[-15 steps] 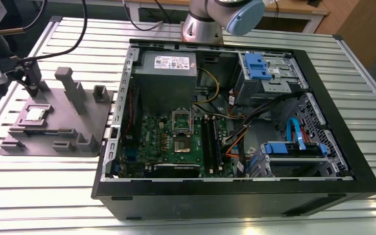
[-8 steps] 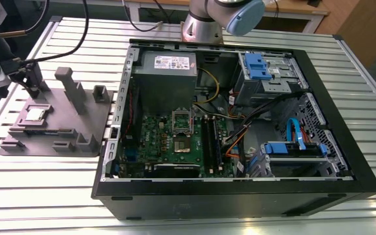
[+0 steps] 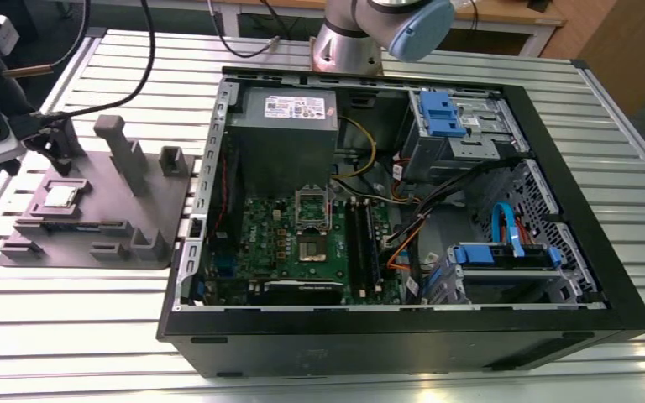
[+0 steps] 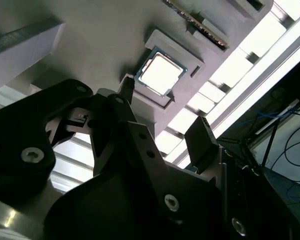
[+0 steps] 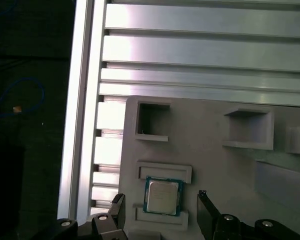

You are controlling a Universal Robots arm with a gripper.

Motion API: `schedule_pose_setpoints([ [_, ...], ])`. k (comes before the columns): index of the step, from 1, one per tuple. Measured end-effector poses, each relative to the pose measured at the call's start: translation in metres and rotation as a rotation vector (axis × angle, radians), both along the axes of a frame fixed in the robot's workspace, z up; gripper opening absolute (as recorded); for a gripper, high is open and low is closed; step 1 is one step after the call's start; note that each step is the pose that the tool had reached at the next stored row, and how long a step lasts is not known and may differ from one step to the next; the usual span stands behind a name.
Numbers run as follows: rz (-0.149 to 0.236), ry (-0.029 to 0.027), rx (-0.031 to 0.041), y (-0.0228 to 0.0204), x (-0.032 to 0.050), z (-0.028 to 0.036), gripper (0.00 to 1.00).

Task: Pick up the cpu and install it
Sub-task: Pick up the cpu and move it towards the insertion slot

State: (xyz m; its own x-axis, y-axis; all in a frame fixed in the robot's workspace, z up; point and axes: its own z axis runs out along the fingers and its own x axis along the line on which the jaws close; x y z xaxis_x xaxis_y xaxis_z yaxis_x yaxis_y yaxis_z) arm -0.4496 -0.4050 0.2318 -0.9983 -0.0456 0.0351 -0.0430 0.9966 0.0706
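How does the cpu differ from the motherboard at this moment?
The cpu is a small silver-grey square; the motherboard is a much larger green board. The cpu lies in a recess of the grey fixture; the motherboard sits inside the open computer case. Both lie flat.

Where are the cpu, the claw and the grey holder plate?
cpu [image 5: 163, 196], first wrist view, centre of its metal top.
claw [image 4: 164, 101], second wrist view, midway between its fingertips.
grey holder plate [image 3: 164, 201], exterior view, bare flat surface.
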Motion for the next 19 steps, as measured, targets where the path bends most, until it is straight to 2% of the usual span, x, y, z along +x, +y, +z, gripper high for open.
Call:
schedule_pose_setpoints([
  [9,-0.001,0.0001,-0.0001,-0.0001,0.0003,-0.0164,0.67],
  [13,-0.018,0.0001,-0.0001,-0.0004,0.0003,-0.0223,0.67],
  [19,-0.019,0.0,-0.0001,-0.0015,0.0003,-0.0331,0.67],
])
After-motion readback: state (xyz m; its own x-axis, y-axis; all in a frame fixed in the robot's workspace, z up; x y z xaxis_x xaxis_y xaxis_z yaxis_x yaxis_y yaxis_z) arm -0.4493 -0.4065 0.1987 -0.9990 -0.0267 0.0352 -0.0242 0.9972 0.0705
